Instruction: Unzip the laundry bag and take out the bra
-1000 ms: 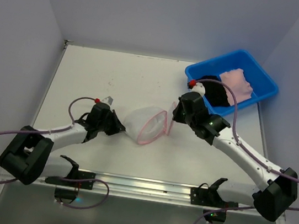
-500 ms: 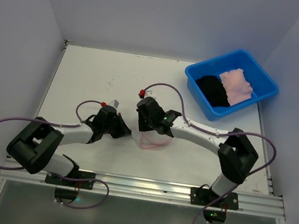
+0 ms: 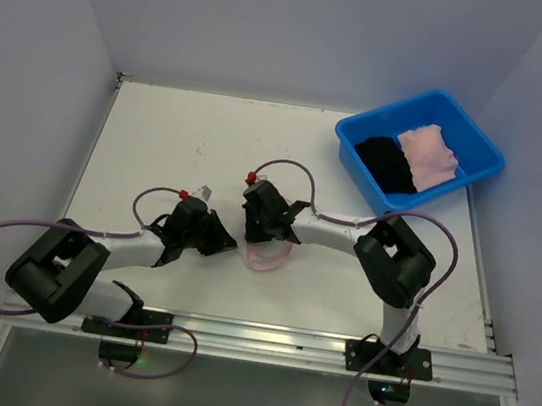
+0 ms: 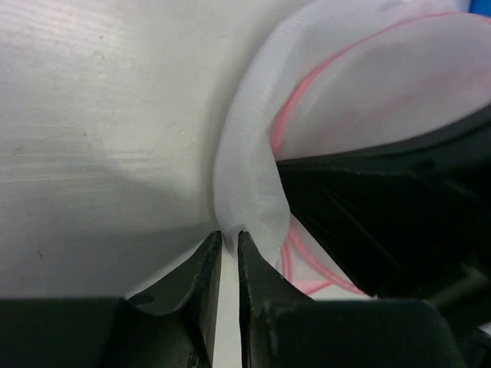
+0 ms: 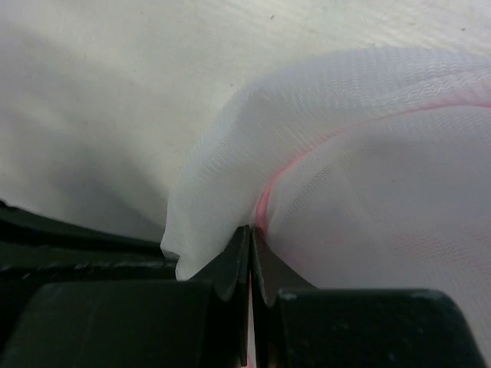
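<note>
The white counter (image 3: pixel 179 140) sits between pale walls, a blue tub (image 3: pixel 444 195) at its far right. The laundry bag (image 3: pixel 266 256), crumpled half-transparent white mesh, lies near the middle. Your left fingers (image 4: pixel 211 264) pinch a mesh fold; your right fingers (image 5: pixel 234 264) are closed on the pink zipper trim (image 5: pixel 265 203). I judge the unzipping is in hand: next, hold left firm and draw right along the trim.

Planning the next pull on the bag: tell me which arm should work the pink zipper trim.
Right, probably. The right claw is shut right on the pink trim of the laundry bag, while the left claw pinches only plain white mesh at the edge, suiting it to anchor.
</note>
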Motion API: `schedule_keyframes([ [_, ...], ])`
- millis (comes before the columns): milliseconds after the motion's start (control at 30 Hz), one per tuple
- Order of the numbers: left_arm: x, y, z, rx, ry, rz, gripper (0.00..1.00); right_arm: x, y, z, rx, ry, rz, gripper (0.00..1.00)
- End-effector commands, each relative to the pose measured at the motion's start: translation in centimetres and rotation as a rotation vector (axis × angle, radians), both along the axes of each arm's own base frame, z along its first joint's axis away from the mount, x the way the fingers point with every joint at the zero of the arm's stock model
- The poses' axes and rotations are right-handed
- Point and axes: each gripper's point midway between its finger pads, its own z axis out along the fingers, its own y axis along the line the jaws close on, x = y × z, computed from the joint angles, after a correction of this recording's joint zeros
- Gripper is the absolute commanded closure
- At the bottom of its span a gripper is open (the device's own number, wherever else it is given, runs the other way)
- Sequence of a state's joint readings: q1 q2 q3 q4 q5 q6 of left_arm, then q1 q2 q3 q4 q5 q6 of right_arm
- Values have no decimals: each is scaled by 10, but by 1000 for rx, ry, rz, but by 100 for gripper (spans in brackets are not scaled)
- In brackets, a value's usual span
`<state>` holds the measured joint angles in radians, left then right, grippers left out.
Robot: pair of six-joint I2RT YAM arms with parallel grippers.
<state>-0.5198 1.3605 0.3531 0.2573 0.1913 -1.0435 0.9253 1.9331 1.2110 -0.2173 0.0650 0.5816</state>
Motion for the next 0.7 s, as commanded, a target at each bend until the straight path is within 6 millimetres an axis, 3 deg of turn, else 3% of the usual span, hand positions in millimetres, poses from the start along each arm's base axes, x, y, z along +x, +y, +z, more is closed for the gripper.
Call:
schedule_keyframes([
  [0,9,7,17,26,-80,7,81,7,-14,-13,30,75,-65,100],
  [167,13,28,36,106,-135,24,60,10,-21,-13,30,77,-83,100],
  [300,12,46,48,167,-161,36,31,13,-17,1,52,56,-78,99],
  [400,14,57,61,188,-188,58,19,14,-18,15,61,35,-83,88],
  [533,17,63,77,200,-221,74,14,22,-28,54,73,-44,-127,77],
  [667,24,63,92,210,-249,69,13,29,-42,76,39,-109,-165,63],
])
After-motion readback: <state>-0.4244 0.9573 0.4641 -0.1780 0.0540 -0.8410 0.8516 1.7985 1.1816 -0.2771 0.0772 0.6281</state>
